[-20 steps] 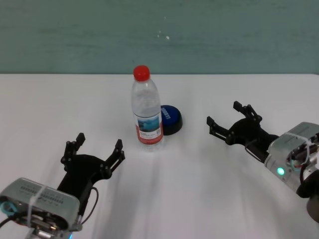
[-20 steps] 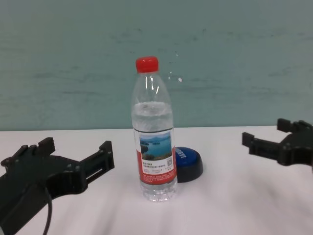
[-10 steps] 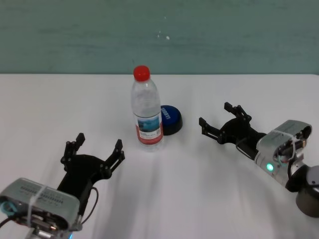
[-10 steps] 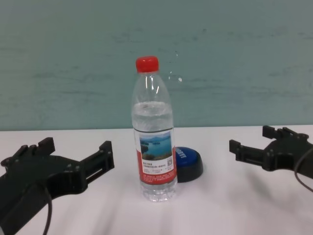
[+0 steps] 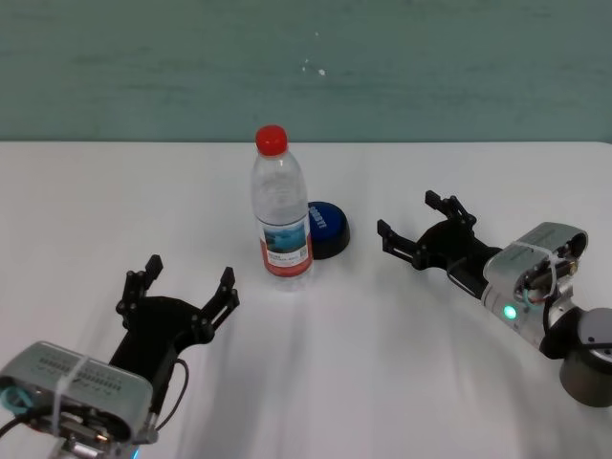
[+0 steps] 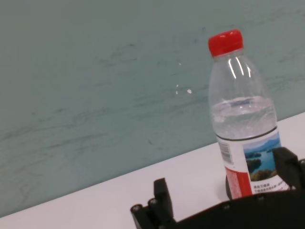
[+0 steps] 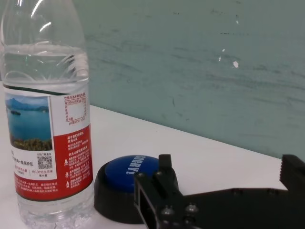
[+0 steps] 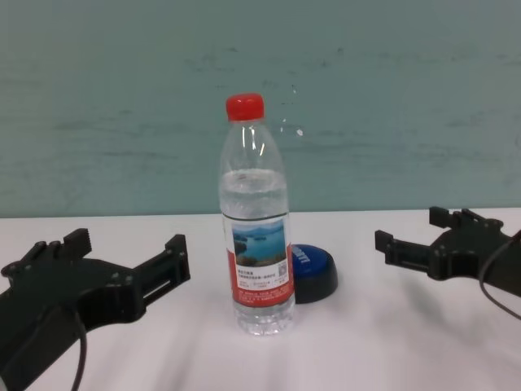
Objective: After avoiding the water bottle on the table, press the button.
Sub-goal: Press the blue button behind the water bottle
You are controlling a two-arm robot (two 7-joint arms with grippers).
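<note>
I see the right gripper (image 5: 409, 223) spread, right of the button (image 5: 325, 228); water bottle (image 5: 282, 215) upright at centre frame. Left gripper (image 5: 182, 287) spread, lower left.

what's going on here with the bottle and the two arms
The right gripper, jaws open and empty, sits to the right of the blue button and points toward it, not yet touching. The water bottle stands upright on the white table, in front of the button and partly hiding it in the chest view. The left gripper, also open, is parked near the table's front edge, apart from the bottle.
</note>
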